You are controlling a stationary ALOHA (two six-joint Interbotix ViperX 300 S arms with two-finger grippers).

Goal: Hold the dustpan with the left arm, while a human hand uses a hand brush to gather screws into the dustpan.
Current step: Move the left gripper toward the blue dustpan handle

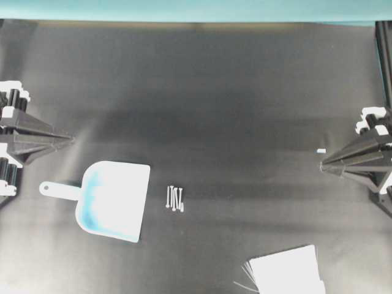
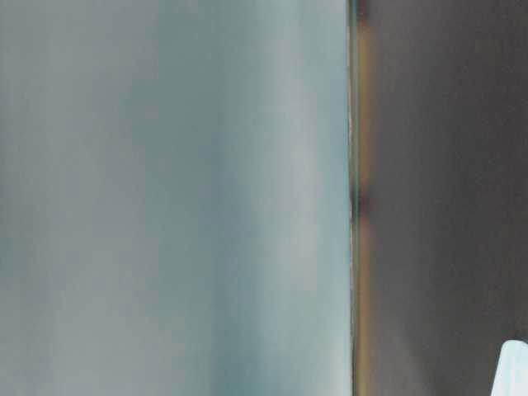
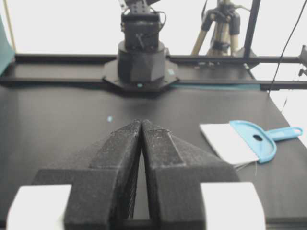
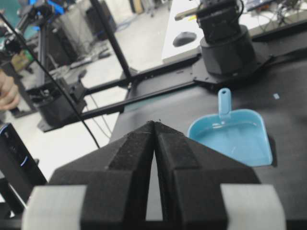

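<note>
The light-blue dustpan (image 1: 116, 199) lies flat on the black table at the lower left, its handle (image 1: 57, 188) pointing left. It also shows in the right wrist view (image 4: 232, 136). Several screws (image 1: 175, 198) lie in a tight bunch just right of its front edge. The hand brush (image 1: 286, 272) lies at the bottom right, and in the left wrist view (image 3: 237, 141). My left gripper (image 1: 69, 139) (image 3: 142, 121) is shut and empty, above and left of the dustpan. My right gripper (image 1: 323, 165) (image 4: 154, 122) is shut and empty at the right. A light-skinned hand (image 4: 5, 93) shows off the table.
A tiny white chip (image 1: 321, 150) lies near the right gripper. The opposite arm bases (image 3: 141, 52) (image 4: 225, 40) stand at the table's ends. The table-level view is blurred, with only a pale blue corner (image 2: 516, 371) at the bottom right.
</note>
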